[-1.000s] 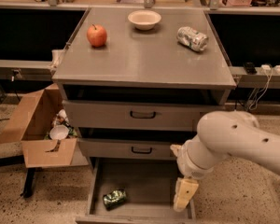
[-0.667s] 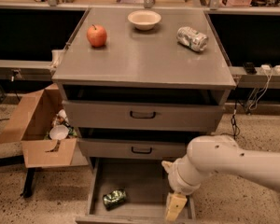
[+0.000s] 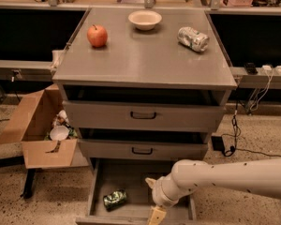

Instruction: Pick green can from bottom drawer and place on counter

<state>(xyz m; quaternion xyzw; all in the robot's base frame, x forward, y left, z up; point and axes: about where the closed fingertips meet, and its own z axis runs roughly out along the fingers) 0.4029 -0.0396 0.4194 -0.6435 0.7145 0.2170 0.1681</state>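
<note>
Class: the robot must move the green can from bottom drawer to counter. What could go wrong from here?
1. The green can lies on its side in the bottom drawer; the gripper, just right of it, might nudge it rolling.
2. On the counter, it could bump the apple, bowl or silver can.

No text is reading clearly anywhere: the green can [image 3: 115, 199] lying in the bottom drawer [image 3: 131, 177] and the silver-white can [image 3: 193, 38] lying on the counter [image 3: 140, 64] are showing print too faint to make out. The cardboard box [image 3: 35, 125] is showing only a dark, illegible mark. The gripper [image 3: 156, 215] is hanging at the drawer's front edge, near the green can.
</note>
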